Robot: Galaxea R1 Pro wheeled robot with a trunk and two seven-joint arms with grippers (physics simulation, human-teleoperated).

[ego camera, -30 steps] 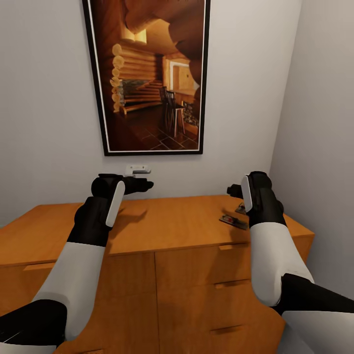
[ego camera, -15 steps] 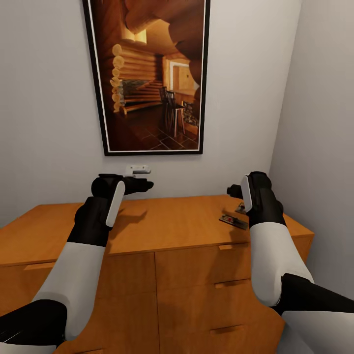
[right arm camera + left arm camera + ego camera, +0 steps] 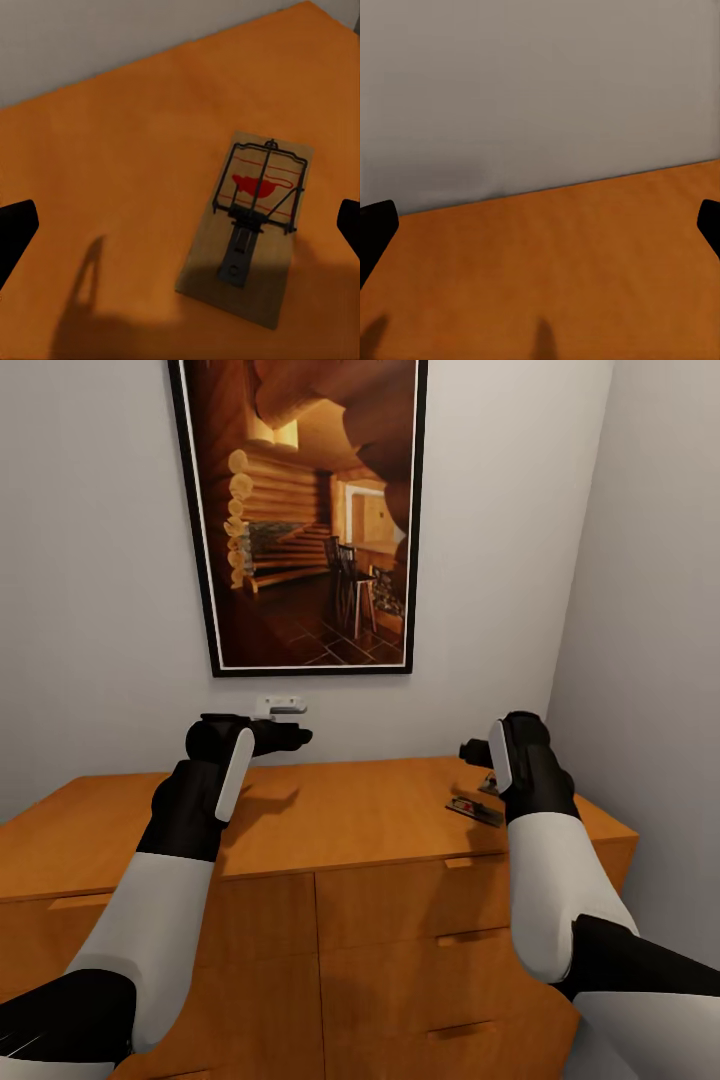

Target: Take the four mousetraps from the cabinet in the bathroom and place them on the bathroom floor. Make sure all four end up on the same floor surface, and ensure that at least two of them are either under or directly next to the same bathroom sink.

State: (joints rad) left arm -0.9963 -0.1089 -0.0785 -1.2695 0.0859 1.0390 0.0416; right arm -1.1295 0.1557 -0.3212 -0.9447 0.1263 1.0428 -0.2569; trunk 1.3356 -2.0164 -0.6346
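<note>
The cabinet (image 3: 360, 830), a low orange-brown chest of drawers, stands against the wall in front of me. One mousetrap (image 3: 475, 809) lies flat on its top near the right end. A second mousetrap (image 3: 489, 785) peeks out just behind my right wrist. My right gripper (image 3: 468, 748) hovers open above them. In the right wrist view a tan mousetrap (image 3: 251, 225) with a red spot and dark wire lies below and between the wide-apart fingers (image 3: 15, 232). My left gripper (image 3: 298, 737) hangs open over the bare cabinet top (image 3: 547, 270), holding nothing. The bathroom floor and sink are out of view.
A large framed picture (image 3: 305, 510) hangs on the wall above the cabinet, with a small white fitting (image 3: 280, 706) below it. A side wall (image 3: 650, 660) closes in at the right, close to the cabinet's end. Drawer handles (image 3: 460, 938) line the cabinet front.
My right wrist has edged very slightly to the left. The left arm, the traps and the camera have stayed still.
</note>
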